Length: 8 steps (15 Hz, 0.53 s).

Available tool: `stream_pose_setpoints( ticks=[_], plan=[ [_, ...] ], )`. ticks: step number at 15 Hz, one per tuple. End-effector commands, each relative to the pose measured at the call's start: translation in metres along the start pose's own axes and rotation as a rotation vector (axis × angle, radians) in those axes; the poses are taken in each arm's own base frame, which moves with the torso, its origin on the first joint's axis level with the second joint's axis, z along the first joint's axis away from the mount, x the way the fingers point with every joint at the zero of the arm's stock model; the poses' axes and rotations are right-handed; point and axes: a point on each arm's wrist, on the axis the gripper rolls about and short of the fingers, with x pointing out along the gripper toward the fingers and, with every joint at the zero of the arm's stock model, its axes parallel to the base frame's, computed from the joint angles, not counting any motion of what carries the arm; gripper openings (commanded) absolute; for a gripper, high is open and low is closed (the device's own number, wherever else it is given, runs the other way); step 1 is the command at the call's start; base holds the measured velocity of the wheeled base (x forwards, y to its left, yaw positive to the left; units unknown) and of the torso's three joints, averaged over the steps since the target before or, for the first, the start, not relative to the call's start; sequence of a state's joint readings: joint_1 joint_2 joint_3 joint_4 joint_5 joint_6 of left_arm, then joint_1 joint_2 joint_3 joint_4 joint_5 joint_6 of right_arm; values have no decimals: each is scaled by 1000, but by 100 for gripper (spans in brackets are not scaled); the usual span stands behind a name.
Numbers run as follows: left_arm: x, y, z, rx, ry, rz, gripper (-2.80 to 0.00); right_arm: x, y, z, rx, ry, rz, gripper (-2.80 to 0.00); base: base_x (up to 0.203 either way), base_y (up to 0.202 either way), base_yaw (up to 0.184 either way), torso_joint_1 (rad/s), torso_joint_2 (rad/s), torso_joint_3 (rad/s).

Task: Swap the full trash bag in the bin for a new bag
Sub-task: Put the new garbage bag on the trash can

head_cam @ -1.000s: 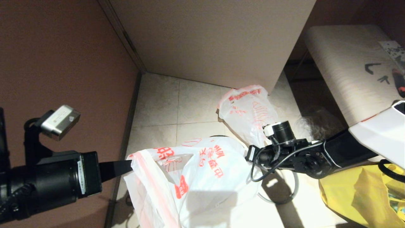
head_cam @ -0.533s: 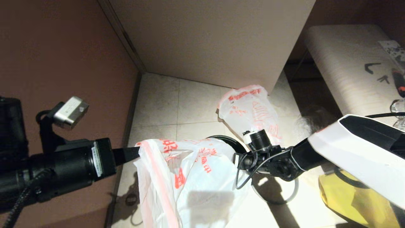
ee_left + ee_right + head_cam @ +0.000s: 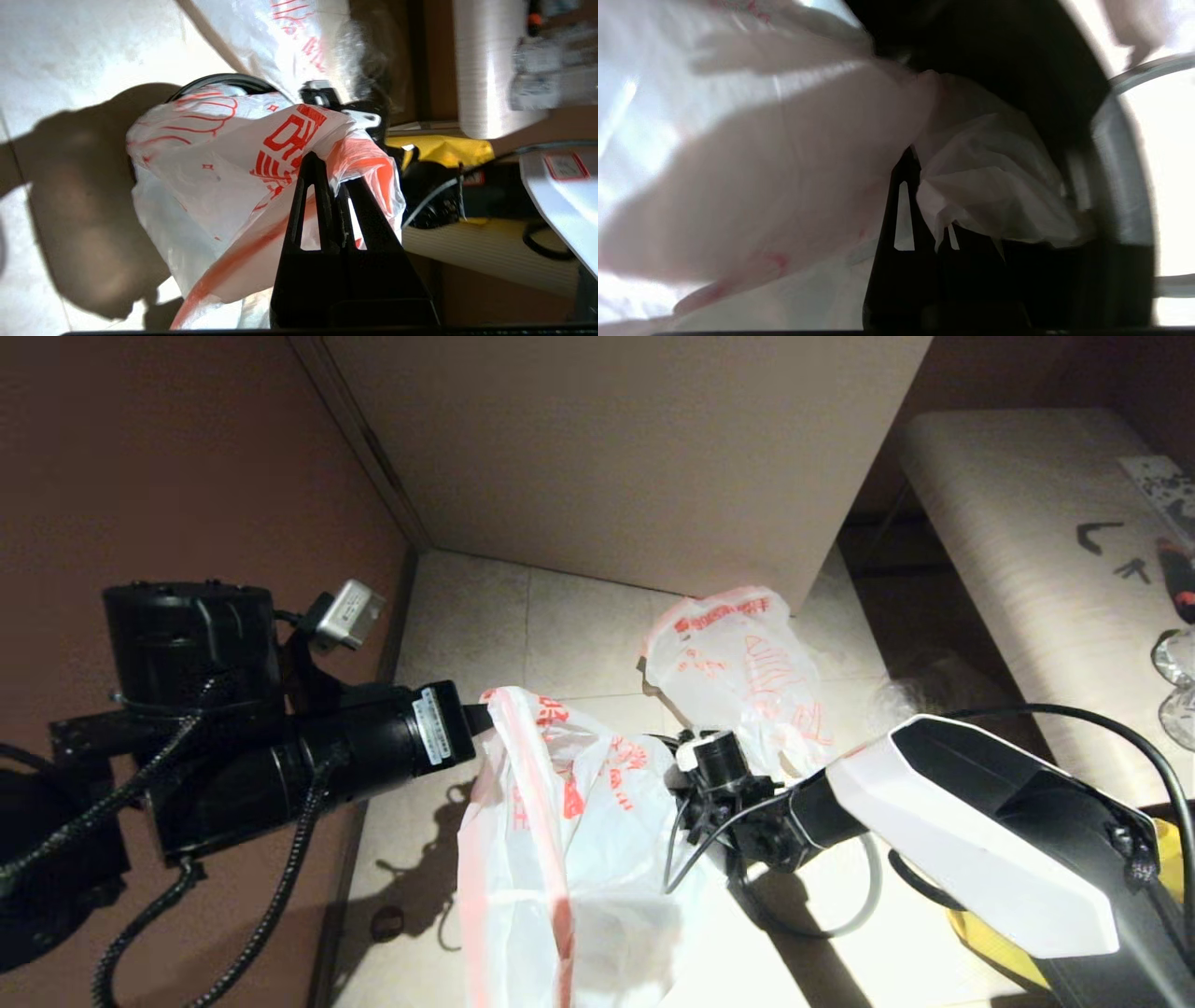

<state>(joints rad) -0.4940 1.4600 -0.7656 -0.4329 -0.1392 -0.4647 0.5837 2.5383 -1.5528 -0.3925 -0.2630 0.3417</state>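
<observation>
A limp, thin translucent white plastic bag with red handles and red print, the new bag [image 3: 560, 840], hangs stretched between two black robot grippers above a tiled floor. The left gripper [image 3: 481, 717] comes in from nine o'clock, its jaws pinched shut on the bag's red-edged rim. The right gripper [image 3: 920, 161] reaches in from three o'clock and is clamped on a fold of the opposite rim; in the head view the plastic hides its tips. Behind the hanging film, only a sliver of the small round black bin [image 3: 219, 80] shows, with its loose grey ring rim [image 3: 864, 896] lying on the floor at about four o'clock. The bulging, lumpy white bag with red text, the full trash bag [image 3: 738, 667], sits on the tiles at one o'clock, already out of the bin.

The step in hand seems to be opening the new bag over the bin. To do it well, both grips should likely stay firm while the grippers draw apart evenly, centring the mouth over the bin before lowering. Thin film may tear or slip if pulled unevenly.
</observation>
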Motion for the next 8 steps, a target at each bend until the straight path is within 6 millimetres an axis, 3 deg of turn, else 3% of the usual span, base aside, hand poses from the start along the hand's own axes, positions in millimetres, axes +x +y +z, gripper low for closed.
stream_pose_setpoints(
  ticks=[1,8],
  plan=[
    [12,4,-5,-8,28,18,-280,7,3,-16,-23,-4,-24,-280,0,0,0,0,0,0],
    [9,0,-7,-5,30,9,-280,4,14,-59,-168,-77,-105,-280,0,0,0,0,0,0]
  ],
)
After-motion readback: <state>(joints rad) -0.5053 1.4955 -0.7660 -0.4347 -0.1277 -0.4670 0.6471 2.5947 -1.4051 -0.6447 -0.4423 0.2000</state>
